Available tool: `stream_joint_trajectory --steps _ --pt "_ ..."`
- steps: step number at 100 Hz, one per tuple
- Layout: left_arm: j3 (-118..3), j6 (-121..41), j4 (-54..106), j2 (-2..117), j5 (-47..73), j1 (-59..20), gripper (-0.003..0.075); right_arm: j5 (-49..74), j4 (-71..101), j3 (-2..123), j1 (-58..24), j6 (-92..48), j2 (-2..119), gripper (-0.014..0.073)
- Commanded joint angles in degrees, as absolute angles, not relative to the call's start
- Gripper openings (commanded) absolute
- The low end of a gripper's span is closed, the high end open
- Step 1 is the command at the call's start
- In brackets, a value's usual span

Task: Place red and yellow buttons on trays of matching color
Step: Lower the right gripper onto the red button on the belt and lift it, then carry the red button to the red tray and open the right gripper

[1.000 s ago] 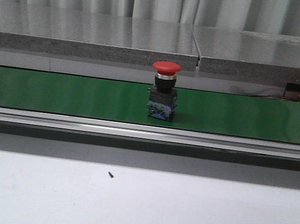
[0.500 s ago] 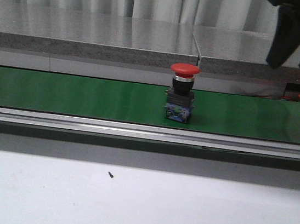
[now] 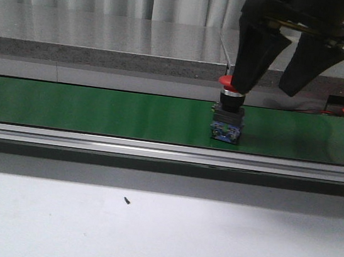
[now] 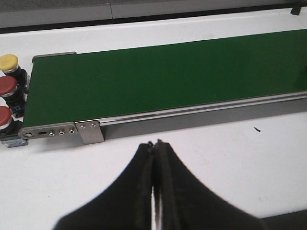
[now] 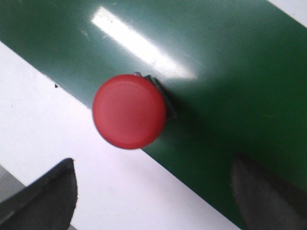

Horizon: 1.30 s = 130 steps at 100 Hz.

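A white table (image 3: 158, 234) fills the lower half of the front frame, and across the middle of that frame runs a long green conveyor belt (image 3: 98, 110) edged by a metal rail (image 3: 156, 150). Behind it, in the upper part of the frame, sits a grey stone ledge (image 3: 101, 38).

At the upper right of the front frame the right gripper (image 3: 272, 90) hangs over the belt with its two dark fingers spread wide and nothing between them. One finger (image 3: 253, 53) overlaps the cap of the red button (image 3: 228, 114), which stands upright on the belt, right of centre. In the right wrist frame the button's round red cap (image 5: 129, 111) shows in the upper middle, over the belt's edge.

The left gripper (image 4: 155, 143) appears at the bottom centre of the left wrist frame, fingertips pressed together and empty, above the white table. At that frame's left edge, beside the belt's end, stand a yellow button (image 4: 8, 62) and two more red buttons (image 4: 7, 86). A tiny dark speck (image 3: 126, 200) lies on the table.
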<state>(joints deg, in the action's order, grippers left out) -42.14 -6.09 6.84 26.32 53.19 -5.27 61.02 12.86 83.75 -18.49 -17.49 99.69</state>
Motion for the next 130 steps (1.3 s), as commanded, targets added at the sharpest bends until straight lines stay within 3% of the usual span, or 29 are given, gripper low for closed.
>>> stream_joint_trajectory --steps 1,16,23,40,47,80,130 --pt "-43.6 -6.0 7.5 26.7 49.7 -5.7 -0.0018 59.6 14.4 85.7 -18.6 -20.3 98.7 0.0644" --pt "-43.6 -6.0 7.5 26.7 49.7 -5.7 -0.0018 55.5 14.5 85.7 -18.6 -20.3 100.6 0.0643" --pt "-43.6 -6.0 7.5 26.7 49.7 -5.7 -0.0018 53.8 14.5 85.7 -18.6 -20.3 100.8 0.0602" --pt "-43.6 -6.0 7.5 26.7 49.7 -5.7 -0.0018 53.4 14.5 85.7 -18.6 -20.4 100.8 0.0291" --pt "-43.6 -6.0 7.5 26.7 49.7 -5.7 -0.0018 53.4 14.4 85.7 -18.6 -20.4 100.8 0.0234" --pt "-43.6 -6.0 7.5 26.7 49.7 -5.7 -0.0018 53.4 13.6 85.7 -14.5 -20.4 97.8 0.0232" --pt "-43.6 -6.0 7.5 26.7 49.7 -5.7 -0.0019 50.4 13.6 85.7 12.1 -20.4 95.6 0.0231"
